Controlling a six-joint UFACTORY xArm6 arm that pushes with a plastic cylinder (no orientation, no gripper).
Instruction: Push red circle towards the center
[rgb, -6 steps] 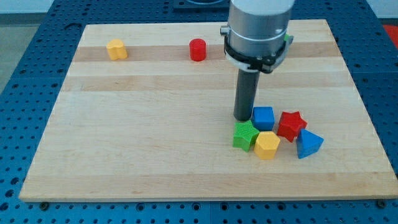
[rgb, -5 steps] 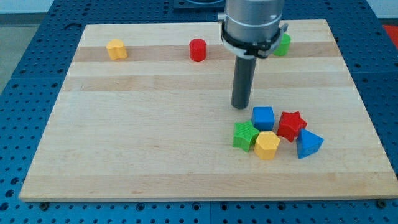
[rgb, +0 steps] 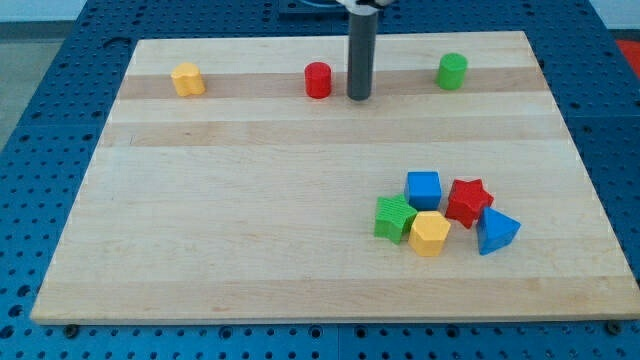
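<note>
The red circle (rgb: 318, 80) is a small red cylinder standing near the view's top edge of the wooden board (rgb: 250, 200), a little left of the middle. My tip (rgb: 359, 97) is just to its right, a small gap apart from it, with the dark rod rising straight up out of the view's top.
A yellow block (rgb: 187, 79) sits at the top left and a green cylinder (rgb: 452, 71) at the top right. A cluster at the lower right holds a blue cube (rgb: 424, 189), a red star (rgb: 468, 201), a blue triangle (rgb: 497, 232), a yellow hexagon (rgb: 430, 233) and a green star (rgb: 395, 218).
My tip has moved from beside the blue cube in the lower-right cluster up towards the view's top and slightly left, ending next to the red circle. No block has moved.
</note>
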